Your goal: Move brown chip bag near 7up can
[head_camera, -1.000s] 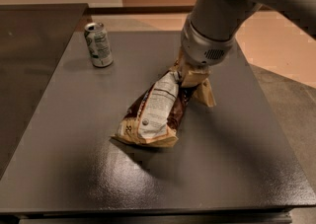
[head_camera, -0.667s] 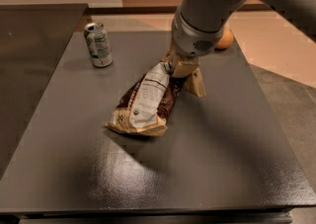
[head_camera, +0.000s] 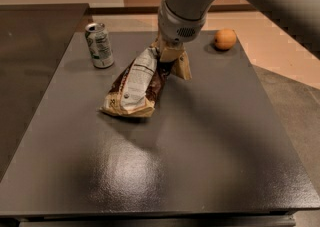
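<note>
The brown chip bag is crinkled, dark brown and cream with a white label, and hangs tilted above the dark table, its lower end close to the surface. My gripper comes down from the top middle and is shut on the bag's upper right end. The 7up can, silver and green, stands upright at the table's back left, a short way left of the bag's top and apart from it.
A small round orange fruit sits at the table's back right. The dark grey table stretches toward the front. Its left edge borders a dark floor; a tan floor lies behind and to the right.
My gripper has carried the bag to the left and toward the back, closer to the can. The orange fruit, hidden behind the arm before, now shows.
</note>
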Available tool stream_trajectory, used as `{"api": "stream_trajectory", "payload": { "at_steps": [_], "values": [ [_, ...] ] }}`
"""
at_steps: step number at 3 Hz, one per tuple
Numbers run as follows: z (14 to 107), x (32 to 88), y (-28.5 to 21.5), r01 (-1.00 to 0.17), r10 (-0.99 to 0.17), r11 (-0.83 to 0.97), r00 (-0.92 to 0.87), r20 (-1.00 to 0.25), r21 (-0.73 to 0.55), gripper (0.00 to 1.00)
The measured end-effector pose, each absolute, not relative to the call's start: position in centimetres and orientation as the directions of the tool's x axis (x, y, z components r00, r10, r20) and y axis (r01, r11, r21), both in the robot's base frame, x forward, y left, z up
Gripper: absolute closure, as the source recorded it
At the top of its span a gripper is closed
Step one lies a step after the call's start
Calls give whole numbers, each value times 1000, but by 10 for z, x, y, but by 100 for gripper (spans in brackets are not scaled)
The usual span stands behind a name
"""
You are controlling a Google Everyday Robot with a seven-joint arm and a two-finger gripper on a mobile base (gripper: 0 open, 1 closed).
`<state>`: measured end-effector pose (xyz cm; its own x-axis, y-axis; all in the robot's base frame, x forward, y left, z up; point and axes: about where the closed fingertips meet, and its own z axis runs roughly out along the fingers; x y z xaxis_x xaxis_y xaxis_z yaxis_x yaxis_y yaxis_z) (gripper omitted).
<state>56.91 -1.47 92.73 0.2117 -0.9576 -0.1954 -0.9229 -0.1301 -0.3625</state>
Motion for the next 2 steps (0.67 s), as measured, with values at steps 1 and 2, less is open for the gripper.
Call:
{"api": "stream_trajectory", "payload": {
  "at_steps": [1,2],
  "values": [
    [931,597,-4,-906,-950,-138,236,-206,-401,100],
    [934,619,2,-892,-942,-143,255,-217,-428,100]
  ]
}}
